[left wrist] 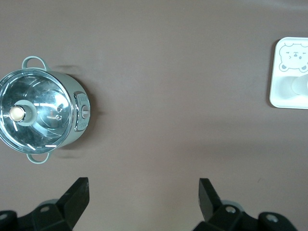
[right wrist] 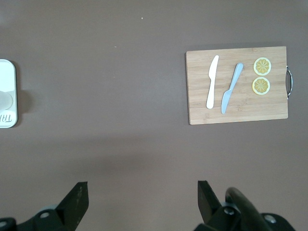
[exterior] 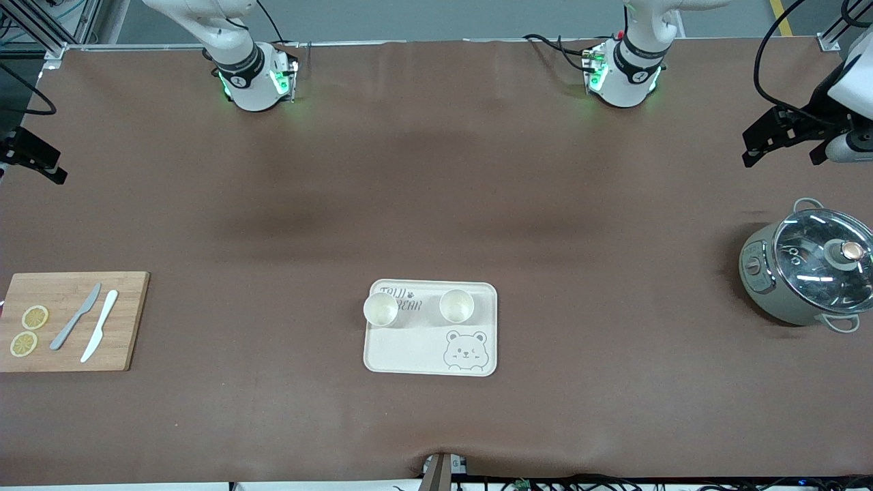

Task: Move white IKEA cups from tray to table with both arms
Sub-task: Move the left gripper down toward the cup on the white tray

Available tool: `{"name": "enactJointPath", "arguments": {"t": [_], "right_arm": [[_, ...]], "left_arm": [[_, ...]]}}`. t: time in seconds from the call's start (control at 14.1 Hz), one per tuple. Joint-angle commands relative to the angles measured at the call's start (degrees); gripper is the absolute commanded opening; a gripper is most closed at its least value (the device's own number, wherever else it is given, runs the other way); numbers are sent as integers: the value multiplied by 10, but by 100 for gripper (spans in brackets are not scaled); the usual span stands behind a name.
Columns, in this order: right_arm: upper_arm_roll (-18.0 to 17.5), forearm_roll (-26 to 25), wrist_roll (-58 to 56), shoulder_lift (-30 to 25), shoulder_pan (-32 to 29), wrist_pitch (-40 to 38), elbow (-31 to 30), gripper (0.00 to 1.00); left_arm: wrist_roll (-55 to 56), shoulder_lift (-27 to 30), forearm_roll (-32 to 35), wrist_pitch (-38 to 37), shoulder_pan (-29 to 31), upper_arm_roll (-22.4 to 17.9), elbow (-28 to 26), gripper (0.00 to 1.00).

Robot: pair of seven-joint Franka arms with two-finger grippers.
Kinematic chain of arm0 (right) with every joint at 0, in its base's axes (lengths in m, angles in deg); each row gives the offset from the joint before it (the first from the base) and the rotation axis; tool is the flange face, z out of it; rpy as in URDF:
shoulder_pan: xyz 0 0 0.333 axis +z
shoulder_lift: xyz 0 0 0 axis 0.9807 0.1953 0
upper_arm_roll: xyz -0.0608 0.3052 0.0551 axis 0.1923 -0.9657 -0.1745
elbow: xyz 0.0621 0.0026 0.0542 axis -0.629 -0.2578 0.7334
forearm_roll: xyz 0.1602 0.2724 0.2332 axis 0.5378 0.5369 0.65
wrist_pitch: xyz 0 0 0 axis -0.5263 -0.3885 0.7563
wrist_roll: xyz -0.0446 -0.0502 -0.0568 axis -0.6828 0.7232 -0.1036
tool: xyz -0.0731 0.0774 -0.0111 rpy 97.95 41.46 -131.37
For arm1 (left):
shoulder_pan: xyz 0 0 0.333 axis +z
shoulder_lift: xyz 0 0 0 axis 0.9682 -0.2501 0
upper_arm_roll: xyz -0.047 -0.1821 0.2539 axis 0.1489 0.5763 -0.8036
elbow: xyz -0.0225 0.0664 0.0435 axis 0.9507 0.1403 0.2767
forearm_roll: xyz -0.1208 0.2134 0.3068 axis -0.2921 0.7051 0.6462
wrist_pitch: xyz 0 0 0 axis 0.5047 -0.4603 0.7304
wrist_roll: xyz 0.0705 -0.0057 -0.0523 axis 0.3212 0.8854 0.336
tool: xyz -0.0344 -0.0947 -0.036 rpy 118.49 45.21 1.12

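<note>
Both cups (exterior: 380, 309) (exterior: 456, 305) stand on the tray (exterior: 409, 351). The left end effector (left wrist: 143, 197) hangs released over bare tabletop (left wrist: 159, 96) near the pot (left wrist: 41, 114); the right end effector (right wrist: 143, 199), also released, hangs near the cutting board (right wrist: 240, 108).

You see a matt brown table cover (exterior: 436, 204), a wooden board (exterior: 71, 320), a glossy glass pot lid (exterior: 822, 262) and matt cream cups (exterior: 380, 309).

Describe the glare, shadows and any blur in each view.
Front view: even overhead light, soft dark shadow bands on the brown table, bright reflections on the pot's glass lid. Left wrist view: streaky glare on that lid; the cup on the bear tray looks washed out. Right wrist view: the cutting board is sharp, and the tray's edge is overexposed.
</note>
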Motion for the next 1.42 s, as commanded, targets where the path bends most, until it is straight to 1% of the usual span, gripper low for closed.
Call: {"name": "enactJointPath", "arguments": {"t": [0.0, 0.14, 0.28, 0.36, 0.57, 0.71, 0.85, 0.92, 1.07, 1.21, 1.35], "right_arm": [[-8, -1, -1, 7, -12, -4, 13, 100], [-8, -1, 0, 7, -11, -4, 13, 100], [-8, -1, 0, 7, -11, -5, 13, 100], [-8, -1, 0, 7, -11, -4, 14, 100], [-8, -1, 0, 7, -9, -4, 14, 100], [-8, -2, -2, 9, -11, -3, 14, 100], [-8, -1, -2, 13, -11, -3, 14, 100], [-8, -1, -2, 13, -11, -3, 14, 100], [-8, -2, -2, 13, -7, -4, 15, 100], [-8, -1, -2, 13, -9, -3, 16, 100], [-8, -1, -2, 13, -9, -4, 19, 100]], "left_arm": [[-7, -8, 12, -17, 4, 6, 16, 100], [-8, -12, 14, -18, 1, 6, 22, 100], [-9, -44, 32, -18, -5, 10, 42, 100], [-7, -51, 41, -18, -14, 13, 42, 100], [4, -91, 43, -15, -65, 26, 45, 100], [78, -118, 49, -7, -108, 30, 45, 100], [162, -151, 49, 40, -149, 34, 45, 100], [179, -175, 50, 66, -167, 33, 48, 100], [210, -225, 49, 101, -185, 34, 74, 100], [252, -278, 48, 123, -201, 34, 113, 100], [306, -323, 49, 159, -223, 33, 131, 100]]}}
